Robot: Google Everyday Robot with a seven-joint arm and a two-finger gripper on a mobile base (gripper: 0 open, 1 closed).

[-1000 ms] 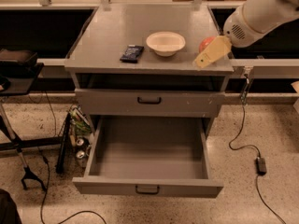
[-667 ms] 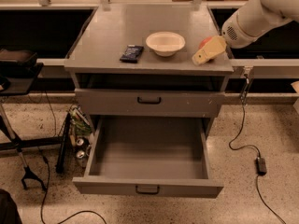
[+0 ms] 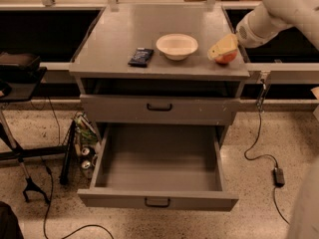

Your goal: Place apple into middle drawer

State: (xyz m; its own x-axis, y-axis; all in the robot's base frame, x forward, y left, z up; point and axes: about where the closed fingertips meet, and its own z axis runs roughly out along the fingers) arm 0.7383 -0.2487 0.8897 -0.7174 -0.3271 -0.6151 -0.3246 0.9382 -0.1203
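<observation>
A: Hand – position, state?
B: At the right edge of the worktop, over the top of the apple. Whether it actually grips the apple: cannot tell.
A: Worktop, left to right?
B: Dark packet, cream bowl just beside it, then the apple near the front right corner, apart from the bowl.
A: Progress?
B: Middle drawer stands pulled out, with nothing visible inside. Upper drawer is shut. Judgement: opening is done. Gripping cannot be confirmed either way; lifting, carrying down and releasing remain, since the apple appears to rest on the worktop.
A: Apple's look?
B: Round, red-orange where it shows, smaller than the bowl. Its top is hidden behind the hand.
</observation>
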